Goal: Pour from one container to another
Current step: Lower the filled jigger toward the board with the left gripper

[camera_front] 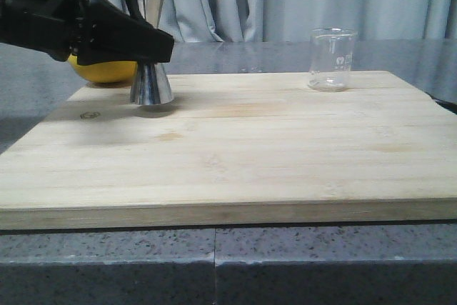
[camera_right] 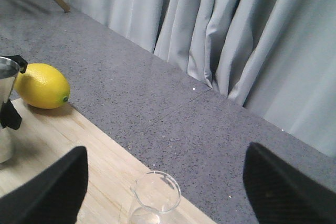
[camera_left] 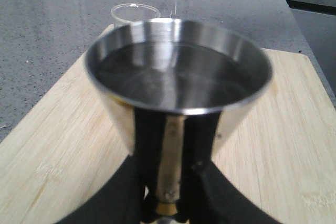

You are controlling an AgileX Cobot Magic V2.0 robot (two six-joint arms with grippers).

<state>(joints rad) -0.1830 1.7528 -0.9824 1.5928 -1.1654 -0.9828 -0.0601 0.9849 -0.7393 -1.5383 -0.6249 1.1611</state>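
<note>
Steel jigger [camera_front: 151, 69], upper left of frame, base just above board [camera_front: 228, 155], waist clamped by left gripper [camera_front: 161, 46]. Glass beaker [camera_front: 331, 59], upper right, apparently empty. Right gripper [camera_right: 165, 192] wide open above beaker, holding nothing. Risk: jigger tipped, liquid spilled.

Matte black, wedge-shaped left gripper [camera_front: 146, 44]

I see the steel jigger [camera_front: 151, 41] upright at far left, its base just above the board. The clear glass beaker [camera_front: 332, 59] stands upright, far right, well apart.
</note>
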